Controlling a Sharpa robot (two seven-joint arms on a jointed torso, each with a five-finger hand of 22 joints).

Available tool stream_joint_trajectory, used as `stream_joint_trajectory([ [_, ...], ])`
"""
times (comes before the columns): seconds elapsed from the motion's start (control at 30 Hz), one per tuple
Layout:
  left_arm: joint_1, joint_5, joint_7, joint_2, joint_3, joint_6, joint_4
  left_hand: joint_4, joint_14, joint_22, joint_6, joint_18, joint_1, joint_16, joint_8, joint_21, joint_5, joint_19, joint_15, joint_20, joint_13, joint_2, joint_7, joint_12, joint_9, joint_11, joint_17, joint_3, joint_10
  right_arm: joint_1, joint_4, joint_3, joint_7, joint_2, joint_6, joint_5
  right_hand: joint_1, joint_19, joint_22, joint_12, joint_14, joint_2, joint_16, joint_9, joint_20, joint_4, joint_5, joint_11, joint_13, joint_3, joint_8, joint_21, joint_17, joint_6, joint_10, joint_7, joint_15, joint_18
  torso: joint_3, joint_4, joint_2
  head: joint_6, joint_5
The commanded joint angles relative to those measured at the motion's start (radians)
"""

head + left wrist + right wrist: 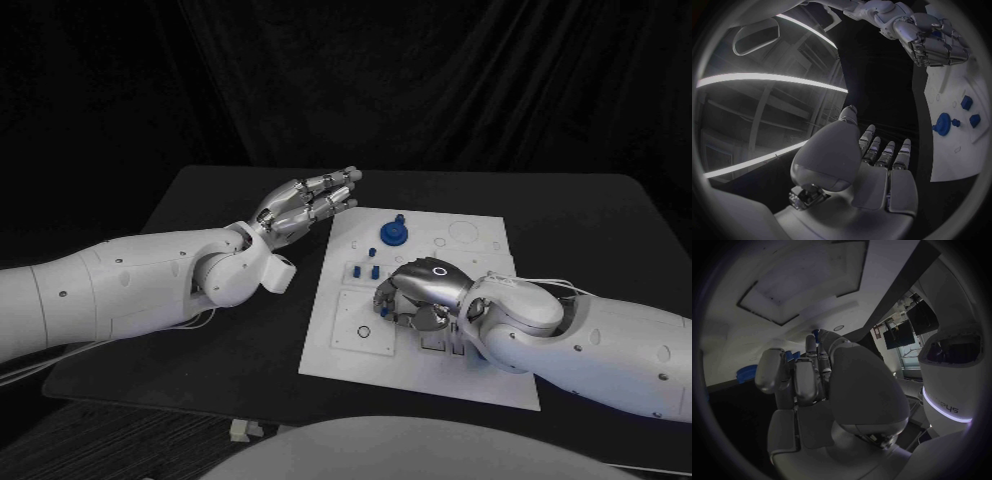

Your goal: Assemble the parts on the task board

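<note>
Table [188,260]: black, carries the board at its middle, within reach of both arms.
Board [476,385]: white plate, flat, long side running away from the robot; recesses and outlines across it, likely seats for the parts.
Right hand [421,292]: palm down over the board's middle, fingers curled in toward the surface, probably working a part into a seat; whether anything is pinched cannot be told, since the fingers hide what lies below.
Left hand [306,205]: raised just beside the board's left edge, fingers straight and close together, holding nothing; seemingly parked clear so the right hand has room.
Round part [395,234]: blue, largest piece, upright at the board's far end, untouched.
Small parts [364,270]: blue pegs standing on the board just left of the right hand, apparently still waiting their turn.
</note>
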Motion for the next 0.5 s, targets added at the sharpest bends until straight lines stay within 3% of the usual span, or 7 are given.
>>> stream_joint_trajectory([
  [0.03,-0.002,0.008,0.007,0.002,0.001,0.013,0.001,-0.007,0.003,0.001,0.004,-0.011,0.011,0.004,0.004,0.003,0.007,0.008,0.007,-0.001,0.001,-0.003,0.005,0.005,0.001,0.009,0.001,0.001,-0.002,-0.003,0.002,0.000,-0.016,-0.001,0.004,-0.008,-0.001,-0.005,0.147,-0.005,-0.008,0.000,-0.004,0.000,-0.002,0.004,-0.003,-0.008,-0.002,0.001,0.004,-0.006,-0.001,-0.005,-0.001,0.000,-0.001,0.008,0.0002,0.0002,0.000,0.000,0.000],
  [0.27,-0.003,0.008,0.006,0.003,0.001,0.013,0.000,-0.007,0.003,0.001,0.004,-0.011,0.011,0.004,0.004,0.003,0.007,0.008,0.007,-0.001,0.001,-0.003,0.005,0.005,0.001,0.009,0.001,0.001,-0.002,-0.003,0.002,0.000,-0.023,-0.002,0.016,-0.008,-0.002,-0.007,0.145,-0.009,-0.011,-0.009,-0.008,-0.007,-0.004,0.014,-0.002,-0.010,-0.005,0.000,-0.014,-0.014,-0.008,-0.045,-0.005,0.003,-0.003,0.009,0.0002,0.0004,0.000,0.000,0.000],
  [0.5,-0.004,0.008,0.006,0.003,0.001,0.014,0.000,-0.007,0.003,0.000,0.010,-0.011,0.013,0.004,0.005,0.003,0.008,0.008,0.008,-0.001,0.002,-0.002,0.006,0.007,0.002,0.010,0.001,0.002,-0.001,-0.004,0.002,0.000,-0.033,-0.003,0.031,-0.008,-0.016,-0.018,0.139,-0.016,-0.022,-0.025,-0.019,-0.035,-0.002,0.039,-0.028,-0.008,-0.009,-0.006,-0.060,-0.040,-0.027,-0.119,-0.018,-0.007,0.000,0.013,-0.0001,0.0000,0.000,0.000,0.001],
])
